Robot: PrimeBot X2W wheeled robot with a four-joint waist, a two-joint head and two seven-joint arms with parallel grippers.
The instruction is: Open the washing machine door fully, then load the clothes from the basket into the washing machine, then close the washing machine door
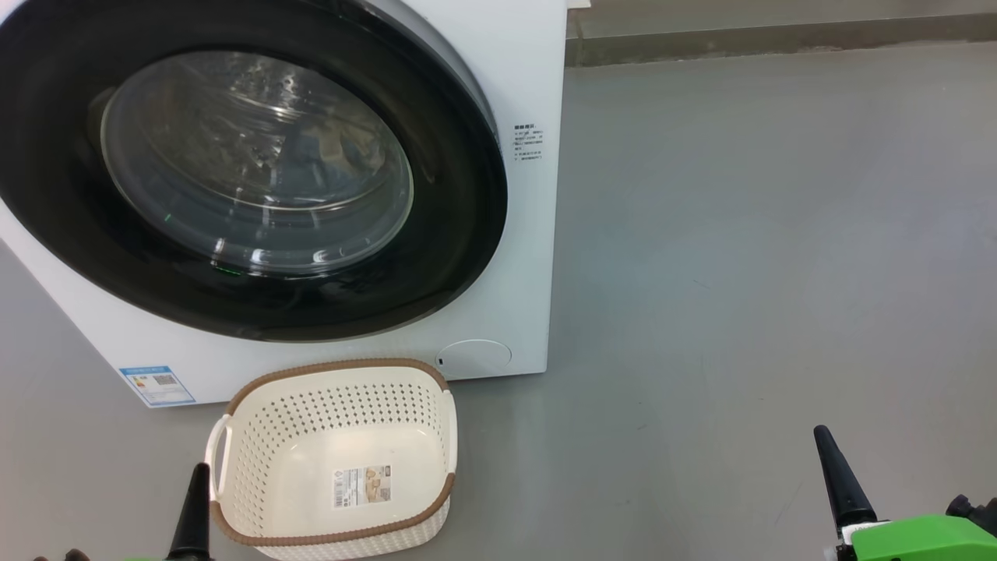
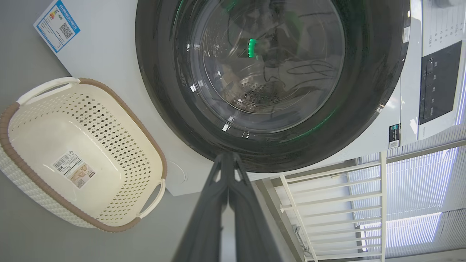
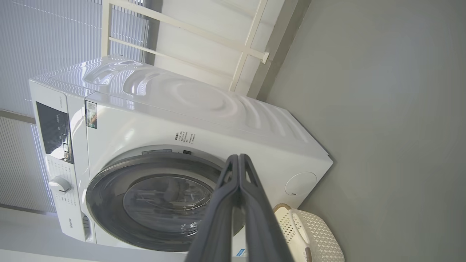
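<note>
The washing machine (image 1: 522, 70) stands at the upper left, and its door (image 1: 459, 234), black-rimmed with a bulging glass window, lies flush against the front. Through the glass a dim bluish and cream patch shows in the drum; I cannot tell whether it is the clothes. The basket (image 1: 335, 365) sits on the floor just in front of the machine and holds nothing but its label. My left gripper (image 1: 200, 471) is shut beside the basket's left handle. My right gripper (image 1: 822, 435) is shut far to the right, over bare floor. The left wrist view shows the door (image 2: 164, 91), basket (image 2: 123, 109) and shut gripper (image 2: 227, 156).
Grey floor (image 1: 740, 273) spreads to the right of the machine up to a wall base (image 1: 779, 39). A round service flap (image 1: 473, 354) and a blue sticker (image 1: 158, 384) mark the machine's lower front. White railing (image 2: 327, 203) and blinds stand behind the machine.
</note>
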